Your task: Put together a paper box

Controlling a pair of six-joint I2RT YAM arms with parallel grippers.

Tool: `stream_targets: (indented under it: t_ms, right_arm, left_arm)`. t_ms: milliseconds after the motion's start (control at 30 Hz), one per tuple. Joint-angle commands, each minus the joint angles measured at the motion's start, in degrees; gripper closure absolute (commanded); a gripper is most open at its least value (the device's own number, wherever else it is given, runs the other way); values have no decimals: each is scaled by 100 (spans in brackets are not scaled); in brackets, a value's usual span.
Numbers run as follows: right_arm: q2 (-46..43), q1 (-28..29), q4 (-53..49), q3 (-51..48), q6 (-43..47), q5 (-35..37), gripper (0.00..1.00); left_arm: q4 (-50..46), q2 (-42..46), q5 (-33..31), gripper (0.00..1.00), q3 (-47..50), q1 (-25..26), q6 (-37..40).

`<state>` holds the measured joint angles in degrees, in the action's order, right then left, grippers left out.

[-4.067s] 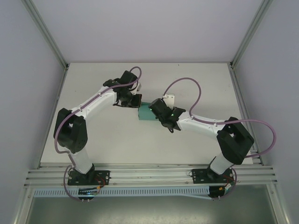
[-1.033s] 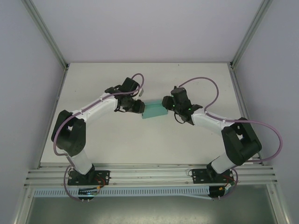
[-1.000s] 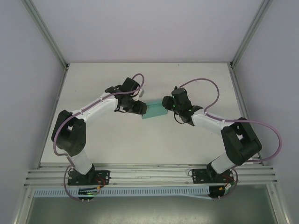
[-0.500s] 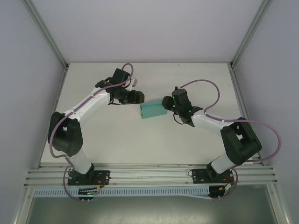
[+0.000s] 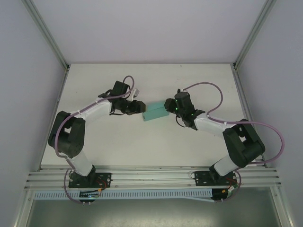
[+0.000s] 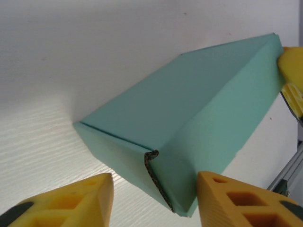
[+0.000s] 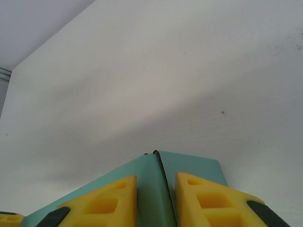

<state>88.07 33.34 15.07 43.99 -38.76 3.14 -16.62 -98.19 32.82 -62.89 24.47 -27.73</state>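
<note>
1. White bench (image 5: 118, 142) from above: the teal paper box (image 5: 155, 112) lies mid-bench between both arms. The left arm (image 5: 94, 109) reaches in low at one end, and the right arm (image 5: 208, 124) folds in at the other.
2. Left wrist view: the left jaws are open, straddling the near corner of the paper box (image 6: 189, 109), where a seam gapes. If they close off-centre, that corner could crush or the flap could pop.
3. Right wrist view: the right jaws are part open over the far corner seam with teal card between them, which is not yet a pinch. If they tug against the left side, the thin card may tear or slip free.
</note>
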Motion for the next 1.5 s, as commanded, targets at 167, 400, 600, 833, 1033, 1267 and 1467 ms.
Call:
stream_targets:
  t_ms: [167,400,600,833,1033,1267,1467]
  right_arm:
    - [679,-292,-295,-1081,582,-982,84]
    - [1027,-553,563,-1512,789,-1477,87]
    - [1273,-1045,612,-1794,235,-1437,85]
    - [1065,-1045,-872,-1400,-188,-1224,81]
    - [1001,-1045,-995,-1315,-515,-1707,90]
    - [952,-1049,-1680,-859,-531,-2152,100]
    - [398,-1023,-2385,-363,-454,-1875,98]
  left_arm:
    - [484,-686,368,77,1122,-352,-254]
    - [419,-789,230,91,1147,-381,-185]
    - [285,-689,-90,94,1334,-380,-151]
    - [181,-739,-246,96,1346,-381,-153]
    - [258,-737,-124,100,1301,-381,-209]
    - [221,-649,-89,100,1276,-381,-214]
    - [291,-563,-52,100,1256,-377,-153]
